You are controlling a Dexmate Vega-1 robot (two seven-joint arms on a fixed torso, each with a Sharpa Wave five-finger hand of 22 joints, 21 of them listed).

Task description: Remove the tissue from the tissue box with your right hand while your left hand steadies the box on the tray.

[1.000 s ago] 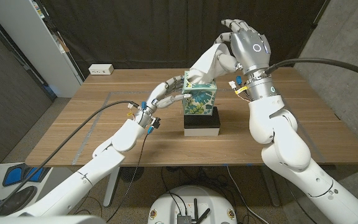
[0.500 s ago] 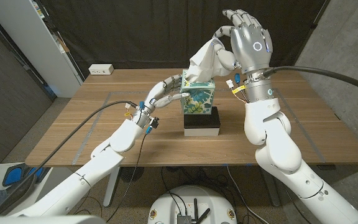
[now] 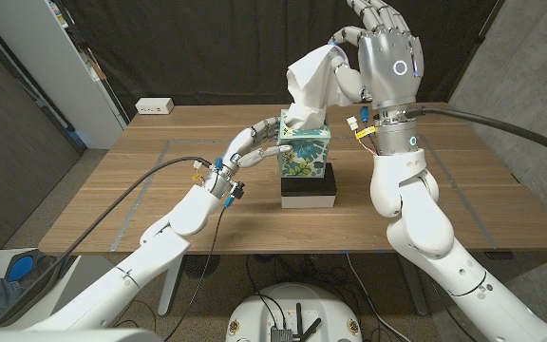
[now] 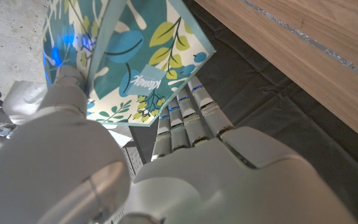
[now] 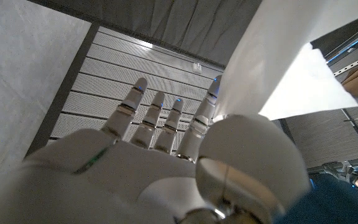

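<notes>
A teal leaf-patterned tissue box (image 3: 304,152) is held upright above a small black and white tray (image 3: 310,188) in the middle of the table. My left hand (image 3: 253,146) grips the box from its left side, fingers wrapped on its faces (image 4: 126,68). High above the box, my right hand (image 3: 380,52) pinches a white tissue (image 3: 312,84) between thumb and a finger, the other fingers spread. The tissue's lower end still reaches the box's top opening. In the right wrist view the tissue (image 5: 291,56) hangs beside my raised fingers (image 5: 166,118).
The wooden table (image 3: 463,190) has bare surface on both sides of the tray. A white power strip (image 3: 154,106) lies at the far left corner. A white cabinet (image 3: 55,66) stands at the left, a dark curtain behind the table.
My right hand has risen higher, drawing the tissue up and farther out of the box. The left hand keeps its hold on the box, which stays put.
</notes>
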